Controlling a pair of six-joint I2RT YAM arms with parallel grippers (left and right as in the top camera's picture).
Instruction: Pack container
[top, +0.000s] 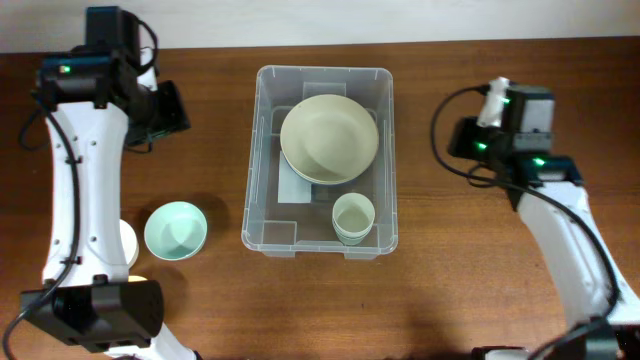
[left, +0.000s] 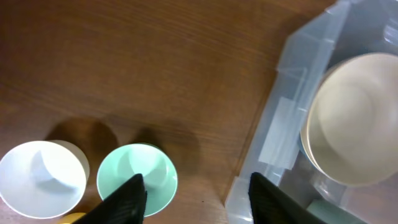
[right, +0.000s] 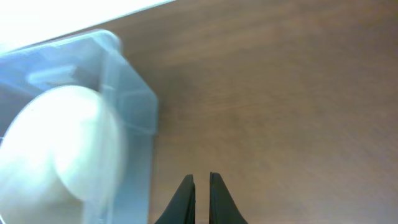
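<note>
The container (top: 251, 170) is a clear plastic bin in the middle of the table. It holds a large cream bowl (top: 329, 139) and a small pale green cup (top: 353, 217). It also shows in the left wrist view (left: 273, 137) and the right wrist view (right: 134, 99). A mint green bowl (top: 176, 230) sits on the table to the left of it. My left gripper (left: 198, 193) is open and empty, above the table between the mint bowl (left: 146, 165) and the container's corner. My right gripper (right: 200, 186) is shut and empty, over bare table to the right of the container.
A white bowl (left: 40, 177) stands left of the mint bowl, partly under my left arm in the overhead view (top: 128, 243). A yellow object (left: 73, 218) peeks in below it. The table's far edge runs just behind the container.
</note>
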